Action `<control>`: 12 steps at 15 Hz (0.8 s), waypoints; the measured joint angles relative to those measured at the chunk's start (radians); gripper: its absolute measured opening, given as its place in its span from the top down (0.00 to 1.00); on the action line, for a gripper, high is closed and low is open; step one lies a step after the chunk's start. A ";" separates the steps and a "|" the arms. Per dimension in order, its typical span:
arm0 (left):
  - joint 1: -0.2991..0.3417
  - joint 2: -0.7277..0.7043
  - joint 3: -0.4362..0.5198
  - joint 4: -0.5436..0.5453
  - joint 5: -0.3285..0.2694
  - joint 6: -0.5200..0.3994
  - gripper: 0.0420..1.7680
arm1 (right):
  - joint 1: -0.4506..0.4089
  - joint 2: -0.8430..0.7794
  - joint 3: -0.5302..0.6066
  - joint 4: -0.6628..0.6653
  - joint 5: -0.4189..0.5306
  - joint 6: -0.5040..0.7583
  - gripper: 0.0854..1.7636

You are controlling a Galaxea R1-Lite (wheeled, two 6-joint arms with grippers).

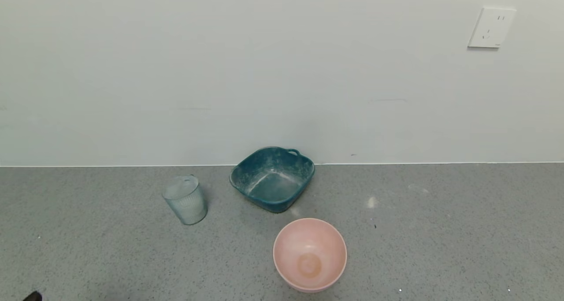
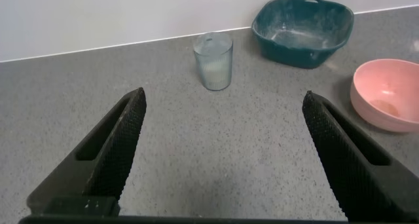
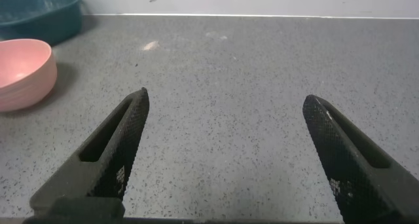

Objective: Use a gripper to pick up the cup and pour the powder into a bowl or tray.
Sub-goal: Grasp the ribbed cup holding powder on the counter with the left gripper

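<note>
Head view: ribbed translucent cup upright, prob. powder inside; left wrist view: left end effector wide open, empty.

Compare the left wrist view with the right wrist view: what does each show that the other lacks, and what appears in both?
Only the left wrist view shows the cup, upright with pale powder inside, and the open left gripper. Only the right wrist view shows the open right gripper. Both show the pink bowl, the teal tray and the grey speckled counter.
</note>
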 joint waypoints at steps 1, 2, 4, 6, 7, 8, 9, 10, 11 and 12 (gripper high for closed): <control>-0.001 0.070 -0.040 0.000 0.003 0.001 0.03 | 0.000 0.000 0.000 0.000 0.000 0.000 0.03; -0.001 0.145 -0.082 -0.004 0.004 0.000 0.03 | 0.000 0.000 0.000 0.000 0.000 0.000 0.03; -0.001 0.278 -0.142 -0.018 0.009 -0.003 0.03 | 0.000 0.000 0.000 0.000 0.000 0.000 0.03; -0.001 0.415 -0.177 -0.042 0.012 -0.005 0.03 | 0.000 0.000 0.000 0.000 0.000 0.000 0.03; -0.001 0.477 -0.183 -0.061 0.012 -0.007 0.03 | 0.000 0.000 0.000 0.000 0.000 0.000 0.03; 0.000 0.536 -0.184 -0.089 0.012 -0.008 0.03 | 0.000 0.000 0.000 0.000 0.000 0.000 0.03; 0.000 0.597 -0.179 -0.119 0.011 -0.010 0.03 | 0.000 0.000 0.000 0.000 0.000 0.000 0.03; 0.000 0.651 -0.172 -0.144 0.011 -0.011 0.03 | 0.000 0.000 0.000 0.000 0.000 0.000 0.03; 0.000 0.706 -0.163 -0.170 0.009 -0.011 0.03 | 0.000 0.000 0.000 0.000 0.000 0.000 0.03; 0.000 0.755 -0.151 -0.195 0.008 -0.012 0.03 | 0.000 0.000 0.000 0.000 0.000 0.000 0.03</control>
